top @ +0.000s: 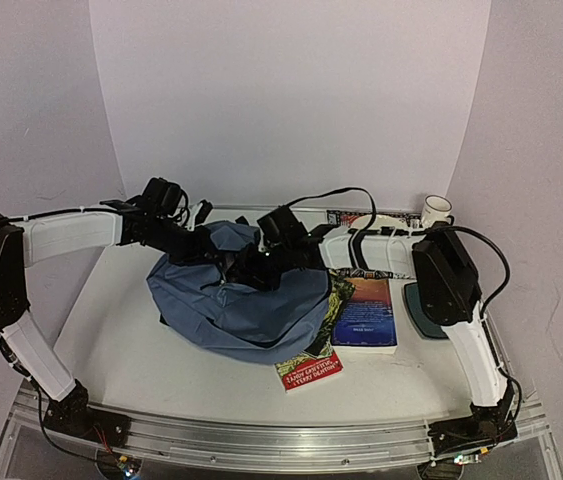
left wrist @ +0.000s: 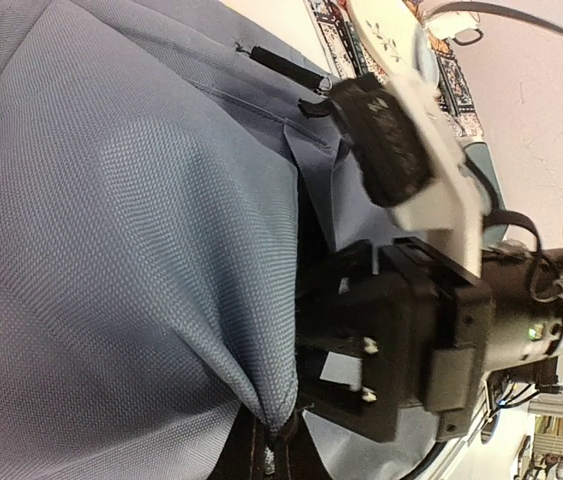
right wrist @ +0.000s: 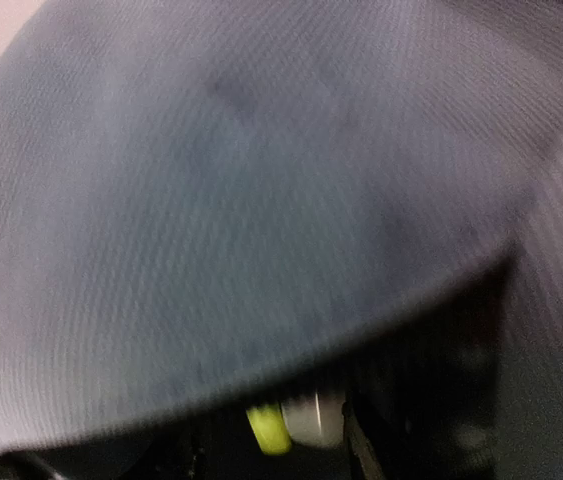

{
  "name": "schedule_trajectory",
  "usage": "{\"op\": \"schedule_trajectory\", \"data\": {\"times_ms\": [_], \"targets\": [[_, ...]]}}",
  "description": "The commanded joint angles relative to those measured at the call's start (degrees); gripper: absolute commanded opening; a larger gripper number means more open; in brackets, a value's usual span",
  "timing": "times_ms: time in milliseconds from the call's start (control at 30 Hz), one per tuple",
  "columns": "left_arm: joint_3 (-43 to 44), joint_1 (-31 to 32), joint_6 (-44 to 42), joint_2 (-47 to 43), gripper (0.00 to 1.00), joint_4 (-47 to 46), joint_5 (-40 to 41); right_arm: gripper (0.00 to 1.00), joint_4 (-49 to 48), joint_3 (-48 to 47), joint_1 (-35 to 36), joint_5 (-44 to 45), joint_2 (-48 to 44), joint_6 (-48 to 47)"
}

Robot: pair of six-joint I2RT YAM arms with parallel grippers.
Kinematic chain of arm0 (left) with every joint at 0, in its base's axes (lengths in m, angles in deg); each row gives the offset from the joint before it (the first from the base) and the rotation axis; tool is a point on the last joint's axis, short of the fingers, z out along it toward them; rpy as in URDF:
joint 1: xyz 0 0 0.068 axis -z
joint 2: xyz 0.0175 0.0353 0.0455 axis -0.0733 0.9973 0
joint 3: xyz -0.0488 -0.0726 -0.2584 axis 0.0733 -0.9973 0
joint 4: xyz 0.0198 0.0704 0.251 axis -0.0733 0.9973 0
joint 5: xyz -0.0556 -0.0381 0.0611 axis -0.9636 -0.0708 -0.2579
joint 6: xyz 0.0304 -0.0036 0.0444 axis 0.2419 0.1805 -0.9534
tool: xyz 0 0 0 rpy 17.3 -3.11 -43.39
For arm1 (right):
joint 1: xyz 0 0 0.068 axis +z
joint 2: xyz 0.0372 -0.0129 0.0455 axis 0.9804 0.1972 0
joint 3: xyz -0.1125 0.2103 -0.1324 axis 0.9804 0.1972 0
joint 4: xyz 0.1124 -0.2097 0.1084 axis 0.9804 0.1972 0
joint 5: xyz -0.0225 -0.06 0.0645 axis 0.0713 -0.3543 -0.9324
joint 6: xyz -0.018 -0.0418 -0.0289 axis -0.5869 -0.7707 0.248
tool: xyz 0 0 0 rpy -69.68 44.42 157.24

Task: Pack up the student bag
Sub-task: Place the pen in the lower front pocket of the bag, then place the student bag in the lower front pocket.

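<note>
- Pinched shut on student bag (top: 231, 310) rim with left gripper (top: 211, 248) — lift high, mouth wide.
- Right gripper (top: 259, 268) at opening — open or closed, cannot tell.

overhead; wrist cameras against bag (left wrist: 111, 250)

Arms (top: 71, 235) inward, left claw (top: 217, 258) shut, right claw (top: 257, 266) unclear
</note>
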Motion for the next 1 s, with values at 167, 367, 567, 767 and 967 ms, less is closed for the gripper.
{"op": "schedule_trajectory", "data": {"times_ms": [167,367,567,767,967], "targets": [[1.6,0.5,-0.5,-2.2,0.00,-3.6,1.2,0.58,3.3,7.1,-0.1,-0.7,-12.6,-12.3],[3.5,0.5,-2.0,-0.9,0.00,-3.5,3.5,0.70,5.6,10.5,-0.2,0.9,-16.2,-17.7],[7.0,-0.2,-3.0,0.6,0.12,-3.5,7.3,0.79,12.4,11.0,-0.2,6.7,-19.0,-25.3],[5.7,-0.7,-4.4,-1.8,0.29,-2.9,7.8,0.80,16.2,10.3,0.1,7.9,-19.5,-29.9],[-2.1,-0.8,-4.2,-7.6,0.47,-2.1,8.3,0.82,17.3,9.0,1.3,8.9,-19.2,-34.2]]}}
